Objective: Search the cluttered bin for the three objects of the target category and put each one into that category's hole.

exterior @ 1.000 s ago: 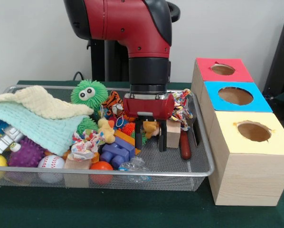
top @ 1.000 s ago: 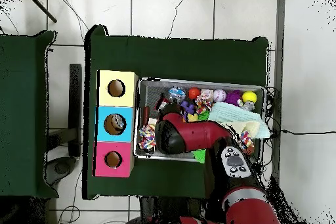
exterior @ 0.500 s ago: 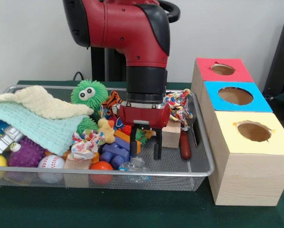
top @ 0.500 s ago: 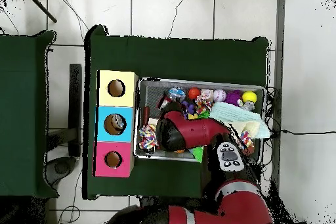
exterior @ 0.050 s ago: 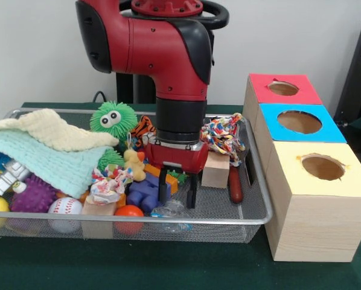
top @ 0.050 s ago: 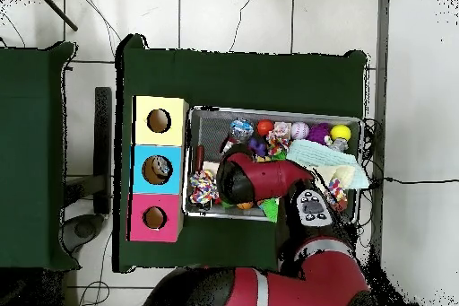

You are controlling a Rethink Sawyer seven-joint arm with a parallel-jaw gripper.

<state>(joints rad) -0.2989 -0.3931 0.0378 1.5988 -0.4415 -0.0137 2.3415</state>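
My gripper [exterior @ 0.050 s ago: 176,199] hangs open low over the front of the wire mesh bin [exterior @ 0.050 s ago: 253,219], and I see nothing between its fingers. In the front view, the finger on the left stands beside a blue toy brick [exterior @ 0.050 s ago: 144,194], and a clear plastic ball [exterior @ 0.050 s ago: 170,211] lies just in front of it. A wooden block [exterior @ 0.050 s ago: 217,169] and a red-handled tool [exterior @ 0.050 s ago: 235,186] lie to its right. Right of the bin stand red [exterior @ 0.050 s ago: 262,84], blue [exterior @ 0.050 s ago: 271,121] and yellow [exterior @ 0.050 s ago: 289,172] boxes, each with a round hole on top. In the overhead view the arm [top @ 0.050 s ago: 242,181] hides the gripper.
The bin also holds a green fuzzy ball [exterior @ 0.050 s ago: 112,119], a tiger plush [exterior @ 0.050 s ago: 145,130], a coloured rope toy [exterior @ 0.050 s ago: 224,136], an orange ball [exterior @ 0.050 s ago: 129,212], a baseball [exterior @ 0.050 s ago: 64,206] and cloths [exterior @ 0.050 s ago: 41,154] at the left. Something sits in the blue box's hole [top @ 0.050 s ago: 158,170].
The gripper has dropped lower and moved toward the bin's front rim and slightly left in the front view, away from the wooden block. It stays open.
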